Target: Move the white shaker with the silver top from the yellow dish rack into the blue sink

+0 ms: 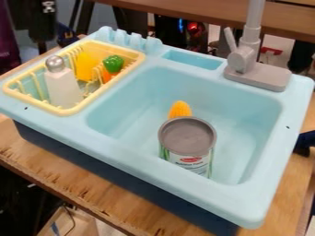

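At the left end of the blue toy sink, a yellow dish rack sits by the left edge. In it a white bottle with a round silver top stands near the front, with a yellow thing behind it. A green toy pepper is at the rack's right side, with an orange thing just under it. Next, in the big bowl part of the sink, a yellow toy corn cob pokes up behind a tin can. The can hides its low end, so I can't tell if they touch. The corn looks light and hard, maybe a bit slippery. Its round tip would be good to pinch, from the sides, but the can is in the way in front. The can stands with its flat gray end up, close to the sink's front edge. It looks stiff and smooth, and it may roll if it tips over. If full it would be heavy; if empty, light. Best to take it across its round sides, near the top. I can't tell if the gripper's jaws are open or closed. Far right, by the back right corner, is the gray tap.
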Motion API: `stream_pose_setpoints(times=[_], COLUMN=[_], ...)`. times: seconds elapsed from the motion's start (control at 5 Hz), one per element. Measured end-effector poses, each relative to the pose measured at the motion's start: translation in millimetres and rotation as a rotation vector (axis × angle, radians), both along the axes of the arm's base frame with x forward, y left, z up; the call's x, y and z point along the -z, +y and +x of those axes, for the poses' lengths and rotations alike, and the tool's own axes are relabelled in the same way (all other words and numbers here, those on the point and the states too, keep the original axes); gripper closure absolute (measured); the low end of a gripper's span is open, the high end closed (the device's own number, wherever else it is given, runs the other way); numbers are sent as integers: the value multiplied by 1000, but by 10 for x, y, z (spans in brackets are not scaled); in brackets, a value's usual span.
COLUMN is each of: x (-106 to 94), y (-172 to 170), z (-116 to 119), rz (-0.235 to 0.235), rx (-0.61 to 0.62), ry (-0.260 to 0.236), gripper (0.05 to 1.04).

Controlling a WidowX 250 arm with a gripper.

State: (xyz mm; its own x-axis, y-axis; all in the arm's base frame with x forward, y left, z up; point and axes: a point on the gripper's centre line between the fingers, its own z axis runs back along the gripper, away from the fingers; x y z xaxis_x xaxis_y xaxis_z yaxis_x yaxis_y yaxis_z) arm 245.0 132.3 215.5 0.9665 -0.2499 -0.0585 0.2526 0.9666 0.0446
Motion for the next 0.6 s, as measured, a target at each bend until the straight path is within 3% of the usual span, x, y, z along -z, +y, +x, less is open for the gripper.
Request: stream_pose_setpoints(times=[0.6], x=[395], y=[193], z=[163], rz=[33], rx=[-66], ry=[21], gripper=[81])
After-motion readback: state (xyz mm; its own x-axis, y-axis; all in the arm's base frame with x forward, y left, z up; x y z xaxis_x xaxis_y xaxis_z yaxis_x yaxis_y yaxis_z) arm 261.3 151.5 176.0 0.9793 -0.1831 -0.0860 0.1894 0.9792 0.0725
